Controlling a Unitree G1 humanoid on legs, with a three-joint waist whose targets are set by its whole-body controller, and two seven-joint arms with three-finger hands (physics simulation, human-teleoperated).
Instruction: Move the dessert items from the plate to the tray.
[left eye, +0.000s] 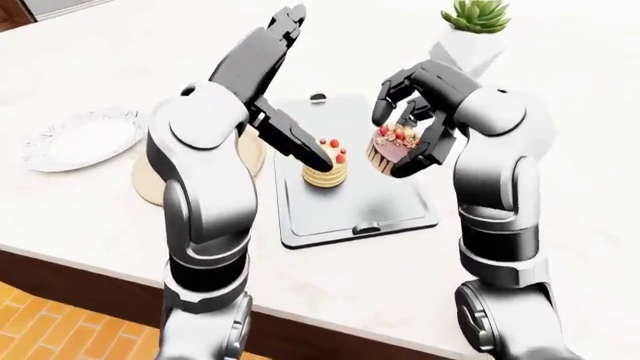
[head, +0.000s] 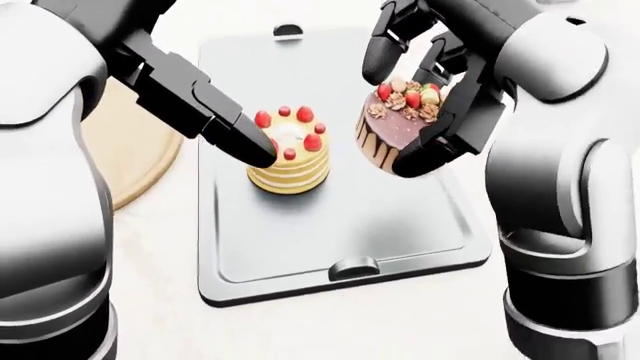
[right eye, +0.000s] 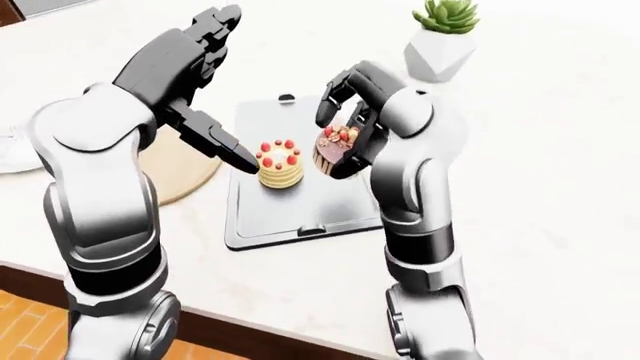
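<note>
Pale marble-like table (left eye: 560, 112) fills the left-eye view, with a scalloped white dish (left eye: 80, 140) at the left, well apart from the grey tray (left eye: 380, 202). A round tan plate (left eye: 150, 184) lies just beside the tray's left edge, mostly hidden by the left arm. At top right stands a green succulent (left eye: 475, 15) in a faceted white pot.

Seen from the head view, the smooth metal tray has rounded corners and a tab handle at each end. A yellow layered cake (head: 290, 157) topped with red berries sits on it; the left hand (head: 195, 97), fingers spread, hovers near the cake without touching it. The right hand (head: 420, 90) pinches a chocolate cake (head: 395, 124) with nuts and berries, tilted above the tray.

Nothing readable shows in the right-eye view either; a strip of orange wood floor (right eye: 25, 322) shows at bottom left.
</note>
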